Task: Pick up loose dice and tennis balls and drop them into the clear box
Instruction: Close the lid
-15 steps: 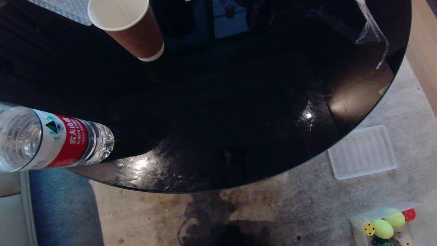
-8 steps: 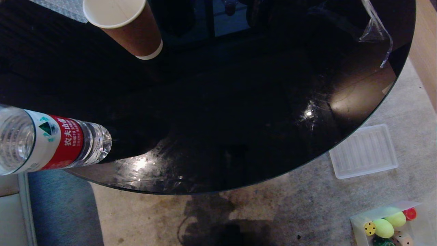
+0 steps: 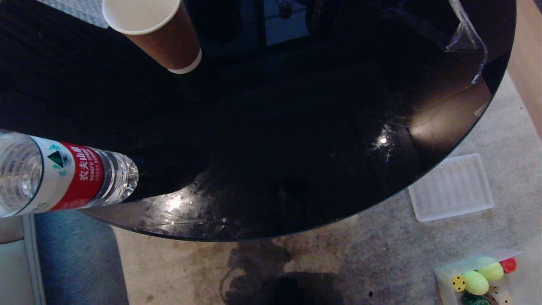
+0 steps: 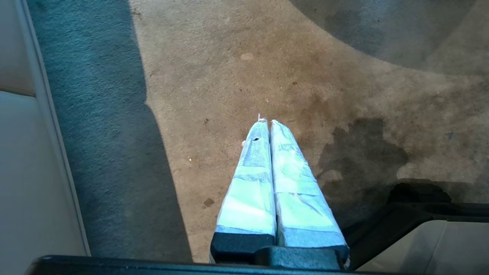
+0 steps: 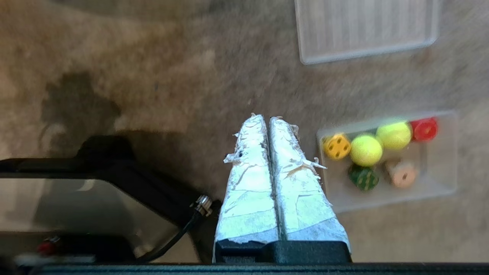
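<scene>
Two tape-wrapped grippers hang over a stained carpet as we look down past a round black table.
Far left: a clear water bottle with a red and white label juts over the table edge.
Upper left: a brown paper cup with a white inside stands on the black top.
Left gripper: we see its fingers pressed together and empty, above bare carpet beside a blue-grey strip.
Floor: beige carpet with a dark stain below the table's near edge.
Right gripper: its fingers are clamped tight with nothing between them, hanging over carpet just beside the bin.
Ribbed lid: flat on the carpet, right of the table, apart from the bin.
Clear box: on the carpet at lower right, holding everything we can count.
Dice: yellow die at the near end, red die at the far end, dark green die and beige die alongside.
Tennis balls: two, touching, between the yellow and red dice.
</scene>
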### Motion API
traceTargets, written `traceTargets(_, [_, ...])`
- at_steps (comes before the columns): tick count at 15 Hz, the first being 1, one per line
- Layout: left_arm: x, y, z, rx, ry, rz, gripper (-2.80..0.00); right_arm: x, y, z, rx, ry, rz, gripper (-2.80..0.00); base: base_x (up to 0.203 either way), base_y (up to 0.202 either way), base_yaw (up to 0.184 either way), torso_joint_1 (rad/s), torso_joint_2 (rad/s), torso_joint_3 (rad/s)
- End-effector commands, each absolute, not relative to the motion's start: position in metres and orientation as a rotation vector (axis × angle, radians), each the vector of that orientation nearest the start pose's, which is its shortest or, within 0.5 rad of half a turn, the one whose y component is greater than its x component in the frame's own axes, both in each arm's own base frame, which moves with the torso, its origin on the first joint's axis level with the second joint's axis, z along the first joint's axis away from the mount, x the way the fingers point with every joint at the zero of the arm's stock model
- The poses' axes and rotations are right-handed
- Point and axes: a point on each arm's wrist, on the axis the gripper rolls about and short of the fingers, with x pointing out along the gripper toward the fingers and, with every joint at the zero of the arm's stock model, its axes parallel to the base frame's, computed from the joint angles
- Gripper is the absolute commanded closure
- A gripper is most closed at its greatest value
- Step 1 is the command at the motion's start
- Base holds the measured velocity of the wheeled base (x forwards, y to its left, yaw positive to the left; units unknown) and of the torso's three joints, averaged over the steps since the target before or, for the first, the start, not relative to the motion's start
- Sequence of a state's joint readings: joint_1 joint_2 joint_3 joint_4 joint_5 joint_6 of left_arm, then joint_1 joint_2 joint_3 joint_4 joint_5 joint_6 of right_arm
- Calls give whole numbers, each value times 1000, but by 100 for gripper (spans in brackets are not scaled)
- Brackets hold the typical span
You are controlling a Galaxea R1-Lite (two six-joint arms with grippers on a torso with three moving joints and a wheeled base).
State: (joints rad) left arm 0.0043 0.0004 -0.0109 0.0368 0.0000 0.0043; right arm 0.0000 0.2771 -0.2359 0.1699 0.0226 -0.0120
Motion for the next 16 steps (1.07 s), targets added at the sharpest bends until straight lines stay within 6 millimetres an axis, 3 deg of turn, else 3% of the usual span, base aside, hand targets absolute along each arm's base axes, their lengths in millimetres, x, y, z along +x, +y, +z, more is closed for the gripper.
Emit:
traceTargets(1, [-24,0,75,5,28,5,0,26,0,146,1,398,18,0,0,0,0,0,0,0])
traceTargets(5, [-24,0,75,5,27,5,0,104,-2,150,16,543,-9,0,0,0,0,0,0,0])
traceTargets(10, [-24,0,75,5,26,5,0,220,-15,119,12,545,-105,0,0,0,0,0,0,0])
traceTargets(12, [-24,0,75,5,28,5,0,253,-26,104,15,519,-160,0,0,0,0,0,0,0])
traceTargets(16, [-24,0,75,5,26,5,0,297,-52,87,34,494,-226,0,0,0,0,0,0,0])
